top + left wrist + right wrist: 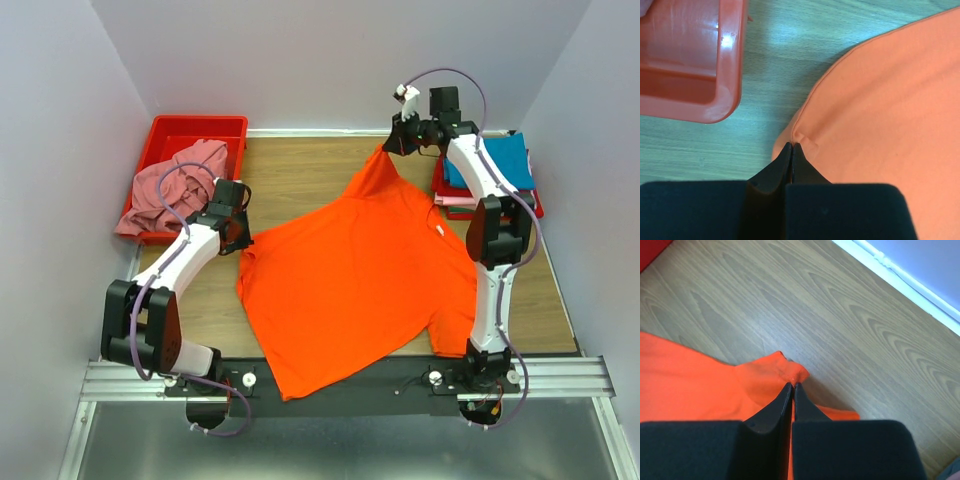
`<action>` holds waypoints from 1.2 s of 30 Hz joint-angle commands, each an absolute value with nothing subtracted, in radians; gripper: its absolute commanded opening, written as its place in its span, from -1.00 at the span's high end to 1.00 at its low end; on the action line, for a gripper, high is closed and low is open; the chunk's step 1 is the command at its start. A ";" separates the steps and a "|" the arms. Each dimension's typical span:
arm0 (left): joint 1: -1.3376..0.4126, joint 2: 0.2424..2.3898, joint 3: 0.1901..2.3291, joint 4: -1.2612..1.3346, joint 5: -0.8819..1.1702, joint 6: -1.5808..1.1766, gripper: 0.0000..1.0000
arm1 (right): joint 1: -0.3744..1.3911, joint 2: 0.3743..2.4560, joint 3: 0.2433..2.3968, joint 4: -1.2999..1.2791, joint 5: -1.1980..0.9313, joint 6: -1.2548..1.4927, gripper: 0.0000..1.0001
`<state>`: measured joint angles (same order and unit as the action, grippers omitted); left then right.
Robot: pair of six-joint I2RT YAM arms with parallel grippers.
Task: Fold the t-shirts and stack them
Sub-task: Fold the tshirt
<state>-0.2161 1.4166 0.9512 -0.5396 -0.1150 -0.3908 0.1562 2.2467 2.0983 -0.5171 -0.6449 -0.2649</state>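
Jaws pressed together on cloth at both ends. The left gripper (791, 145) pinches a puckered bit of edge on the orange t-shirt (350, 280), and the right gripper (792, 385) nips a lifted corner of the same shirt, seemingly a sleeve tip. Ahead and to the right of the left jaws the cloth spreads flat on the table (300, 170). From the right jaws it drops away to their left and back under the wrist. The shirt lies between the two pinches, its long axis apparently running from the left jaws' edge across to the collar (440, 232) on the right arm's side. Any smoothing pull likely depends on that span. Beyond the left jaws a red bin (200, 122) holds a dusty pink t-shirt (170, 190). Folded t-shirts (495, 165) sit stacked beyond the right.
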 commanded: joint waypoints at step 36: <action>-0.190 1.186 0.801 -0.515 -0.054 -0.494 1.00 | 0.115 1.844 1.643 -0.506 -0.632 -0.339 0.85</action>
